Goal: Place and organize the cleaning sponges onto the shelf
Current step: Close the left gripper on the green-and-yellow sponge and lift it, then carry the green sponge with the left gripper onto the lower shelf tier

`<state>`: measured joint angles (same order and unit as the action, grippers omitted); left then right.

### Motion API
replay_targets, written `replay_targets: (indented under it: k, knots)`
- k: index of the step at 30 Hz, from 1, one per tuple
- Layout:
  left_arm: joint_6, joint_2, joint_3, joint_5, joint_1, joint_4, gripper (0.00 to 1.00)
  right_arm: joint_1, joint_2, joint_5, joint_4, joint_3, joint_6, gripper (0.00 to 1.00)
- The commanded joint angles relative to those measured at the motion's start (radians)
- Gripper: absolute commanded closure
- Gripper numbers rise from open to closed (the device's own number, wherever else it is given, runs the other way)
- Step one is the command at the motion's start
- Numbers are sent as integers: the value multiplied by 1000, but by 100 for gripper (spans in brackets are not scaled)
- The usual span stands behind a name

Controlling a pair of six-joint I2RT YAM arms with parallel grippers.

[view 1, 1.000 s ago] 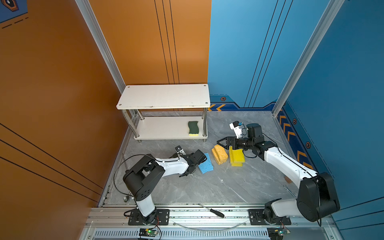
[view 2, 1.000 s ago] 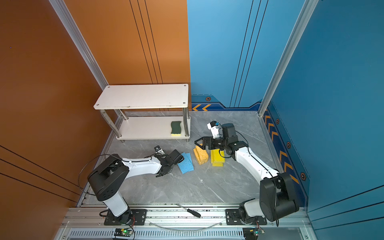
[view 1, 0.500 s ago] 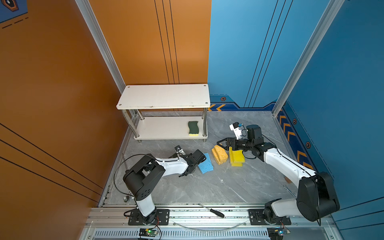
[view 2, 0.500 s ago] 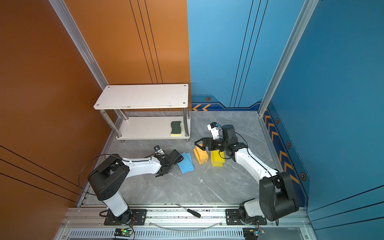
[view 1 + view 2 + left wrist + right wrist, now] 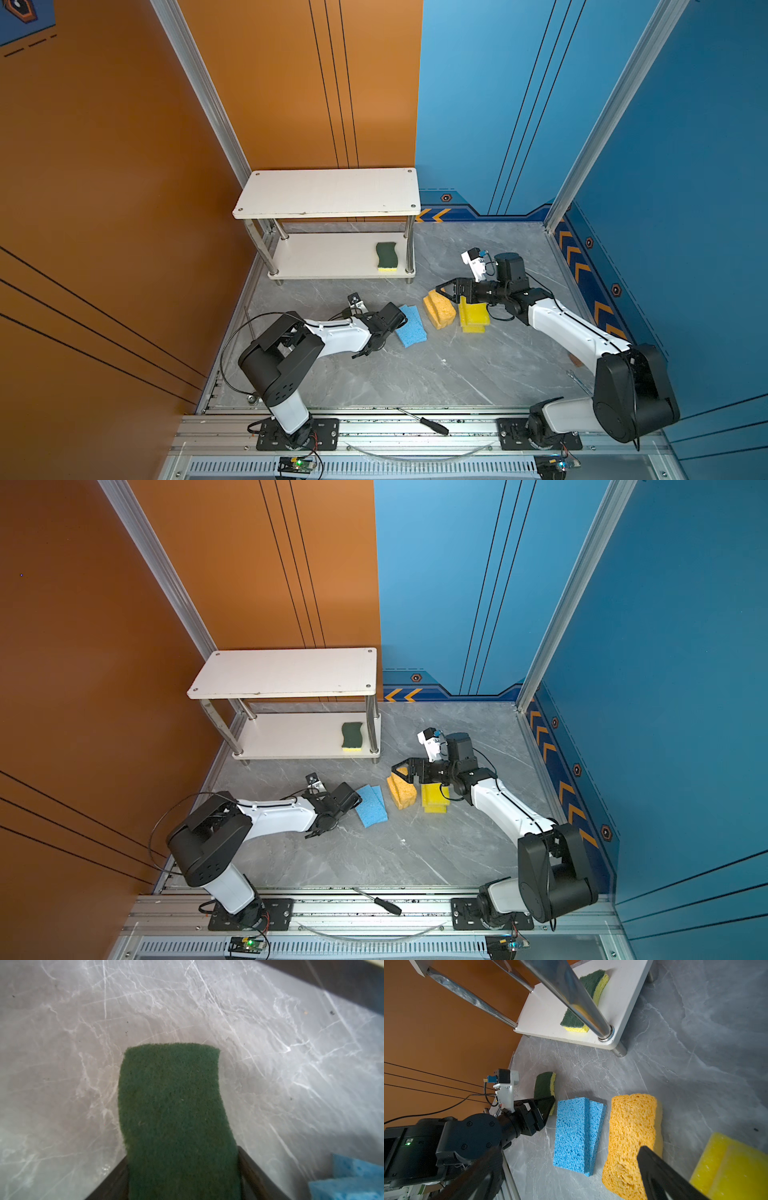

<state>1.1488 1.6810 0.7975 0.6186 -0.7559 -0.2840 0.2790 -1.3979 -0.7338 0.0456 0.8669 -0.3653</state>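
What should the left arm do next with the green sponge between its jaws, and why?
Probably lift it straight up off the floor. The left gripper is closing its jaws on the green-topped sponge, which lies on the grey floor. A matching sponge sits on the lower board of the shelf with bare space beside it, likely the destination.

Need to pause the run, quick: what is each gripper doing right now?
Left gripper: closing on the green sponge.
Right gripper: open, holding nothing, well above the table.
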Motion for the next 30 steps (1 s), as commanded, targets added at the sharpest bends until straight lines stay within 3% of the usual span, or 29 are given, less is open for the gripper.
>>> replay_targets:
  k: [1,15,21,30]
  knots:
    - [-121,21,3,-134,25,-124,30,-9,31,-16,-20,-15,-7,0]
    - [-391,-48,16,-212,6,-129,37,-16,27,-23,-33,-5,-29,0]
    - [-499,-143,49,-182,3,-219,37,-18,14,-24,-47,1,-42,0]
    - [-554,-351,47,-174,42,-268,37,-18,-25,-44,-72,20,-67,0]
